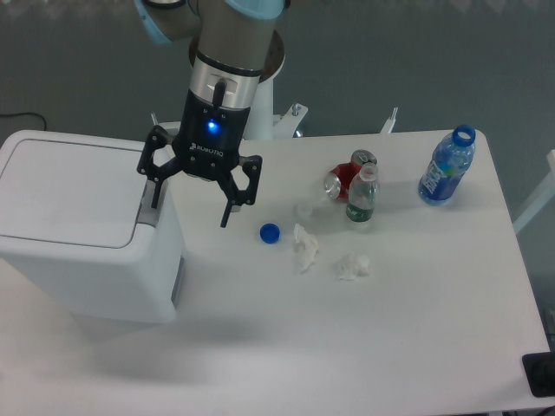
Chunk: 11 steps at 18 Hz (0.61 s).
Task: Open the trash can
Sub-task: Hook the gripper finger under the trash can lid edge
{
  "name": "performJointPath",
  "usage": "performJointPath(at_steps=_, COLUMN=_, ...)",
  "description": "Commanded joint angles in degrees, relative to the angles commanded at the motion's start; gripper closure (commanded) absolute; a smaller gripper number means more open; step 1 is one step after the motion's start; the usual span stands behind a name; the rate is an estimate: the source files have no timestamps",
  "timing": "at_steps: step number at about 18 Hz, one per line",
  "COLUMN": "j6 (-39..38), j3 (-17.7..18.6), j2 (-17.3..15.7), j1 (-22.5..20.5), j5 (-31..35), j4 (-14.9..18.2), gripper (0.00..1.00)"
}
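Observation:
The trash can [82,230] is a big white boxy bin at the table's left end, its flat lid [69,191] down. A grey push tab [150,208] sits on the lid's right edge. My gripper [191,214] hangs open right beside the bin's upper right edge. One finger [156,192] is over the grey tab and partly covers it; the other finger [227,213] is over bare table. Nothing is between the fingers.
A blue bottle cap [270,232] and two crumpled white tissues [304,246] [352,266] lie mid-table. A red can [345,179] on its side and a small clear bottle [362,195] stand further right. A blue open bottle [447,166] is at the far right edge.

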State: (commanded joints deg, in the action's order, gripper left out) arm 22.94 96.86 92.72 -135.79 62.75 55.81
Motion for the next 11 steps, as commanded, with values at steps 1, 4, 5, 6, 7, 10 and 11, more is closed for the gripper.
performJointPath(at_steps=1, j6=0.09, j3=0.0, j2=0.09, j1=-0.09, j5=0.0, j4=0.0, gripper=0.0)
performJointPath(at_steps=4, j6=0.18, j3=0.09, j2=0.17, j1=-0.17, j5=0.0, j4=0.0, gripper=0.0)
performJointPath(at_steps=5, j6=0.18, j3=0.09, j2=0.18, j1=-0.18, j5=0.0, j4=0.0, gripper=0.0)
performJointPath(at_steps=6, j6=0.18, j3=0.09, j2=0.18, j1=-0.09, j5=0.09, j4=0.0, gripper=0.0)
performJointPath(at_steps=7, j6=0.18, j3=0.09, j2=0.18, j1=-0.09, j5=0.09, j4=0.0, gripper=0.0)
performJointPath(at_steps=10, j6=0.26, j3=0.09, j2=0.18, j1=-0.18, j5=0.09, j4=0.0, gripper=0.0)
performJointPath(at_steps=11, j6=0.44, j3=0.17, j2=0.26, j1=-0.09, j5=0.09, j4=0.0, gripper=0.0)
